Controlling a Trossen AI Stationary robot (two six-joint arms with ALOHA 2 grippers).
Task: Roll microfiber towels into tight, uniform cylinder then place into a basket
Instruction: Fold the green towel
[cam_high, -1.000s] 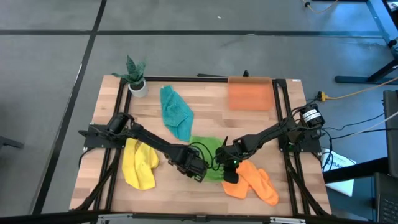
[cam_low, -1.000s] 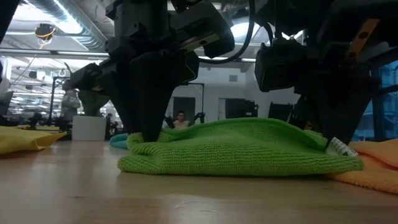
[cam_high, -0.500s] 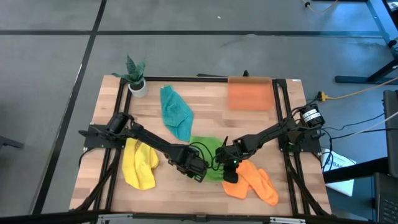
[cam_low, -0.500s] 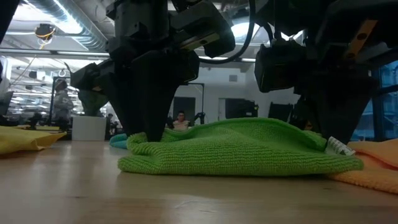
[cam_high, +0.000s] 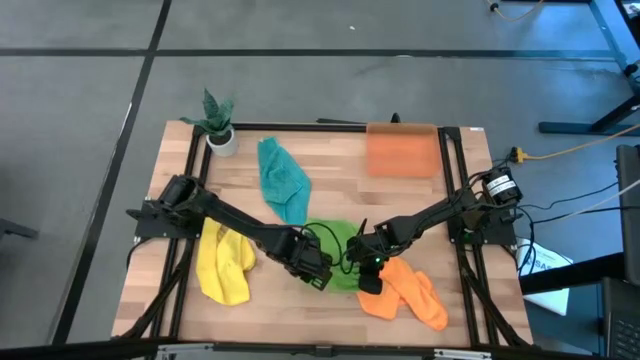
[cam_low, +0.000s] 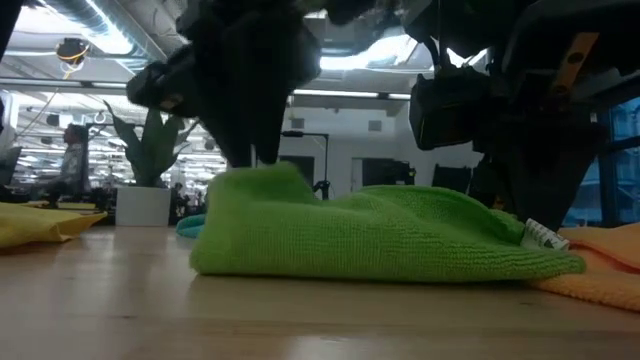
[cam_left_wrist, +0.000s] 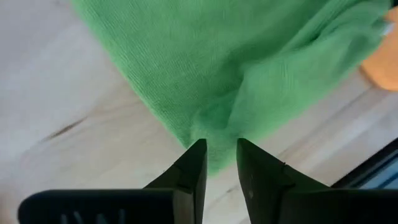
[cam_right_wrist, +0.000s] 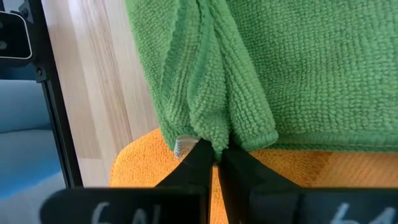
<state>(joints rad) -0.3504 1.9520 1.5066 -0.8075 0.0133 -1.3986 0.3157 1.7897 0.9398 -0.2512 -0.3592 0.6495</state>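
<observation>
The green towel (cam_high: 337, 252) lies bunched near the worktop's (cam_high: 340, 190) 6 o'clock edge, between both grippers. The left gripper (cam_high: 316, 270) is at the towel's 9 o'clock edge; its jaws are parted just above a fold of the cloth, which the low view shows raised into a hump (cam_low: 262, 190) off the wood. In the left wrist view the two dark fingers (cam_left_wrist: 194, 168) stand apart with green cloth beyond their tips. The right gripper (cam_high: 366, 262) is at the towel's 3 o'clock edge, jaws pressed together on a hemmed corner by the white label (cam_right_wrist: 184, 147), over the orange towel (cam_high: 405, 291), which touches the green one at about 4 o'clock. The yellow towel (cam_high: 223, 262) lies at 8 o'clock, the teal towel (cam_high: 282, 180) toward 11 o'clock of the green one. The basket (cam_high: 401, 150) sits at the worktop's 1 o'clock corner, a plant (cam_high: 219, 122) at the 11 o'clock corner.
</observation>
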